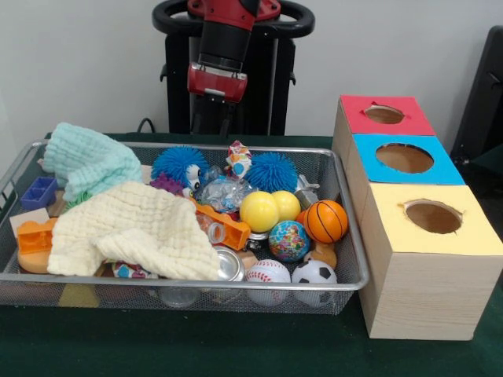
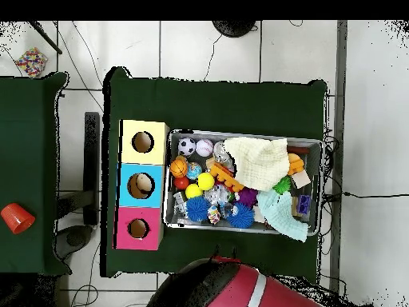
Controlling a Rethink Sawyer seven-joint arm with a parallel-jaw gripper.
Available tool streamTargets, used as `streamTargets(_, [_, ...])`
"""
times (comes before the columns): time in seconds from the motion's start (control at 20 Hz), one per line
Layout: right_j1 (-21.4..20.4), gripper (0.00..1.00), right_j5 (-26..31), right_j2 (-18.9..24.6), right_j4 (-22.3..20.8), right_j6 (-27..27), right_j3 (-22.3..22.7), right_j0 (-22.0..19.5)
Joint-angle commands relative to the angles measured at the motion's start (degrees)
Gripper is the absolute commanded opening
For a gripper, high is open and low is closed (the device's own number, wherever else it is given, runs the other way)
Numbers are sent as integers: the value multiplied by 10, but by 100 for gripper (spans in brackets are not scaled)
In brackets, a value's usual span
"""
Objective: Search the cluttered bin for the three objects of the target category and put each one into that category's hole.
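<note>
A wire mesh bin [image 1: 346, 236] [image 2: 244, 133] holds a jumble. At its right end lie a basketball [image 1: 326, 221] [image 2: 179, 168], a soccer ball [image 1: 314, 272] [image 2: 187, 146], a baseball [image 1: 268, 272] [image 2: 204, 148], a globe ball [image 1: 288, 240] and two yellow balls [image 1: 259, 210]. Two blue spiky balls [image 1: 273, 171] sit at the back. A pale yellow cloth [image 1: 134, 228] [image 2: 257, 162] and a mint cloth [image 1: 90, 161] [image 2: 281, 214] cover the left half. The arm's red end [image 1: 216, 82] hangs high behind the bin, apart from everything in it.
Right of the bin stands a wooden box with three round holes: yellow top [image 1: 433, 216] [image 2: 143, 142], blue top [image 1: 405, 158] [image 2: 140, 185], red top [image 1: 384, 115] [image 2: 138, 229]. Orange blocks [image 1: 35, 236] and a blue block [image 1: 38, 192] lie at the bin's left end.
</note>
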Motion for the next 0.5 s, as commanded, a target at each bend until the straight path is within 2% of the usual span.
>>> streamTargets(0.05, [19, 100, -24, 45, 24, 141, -44, 11])
streamTargets(0.5, [18, 100, -20, 42, 29, 143, -44, 21])
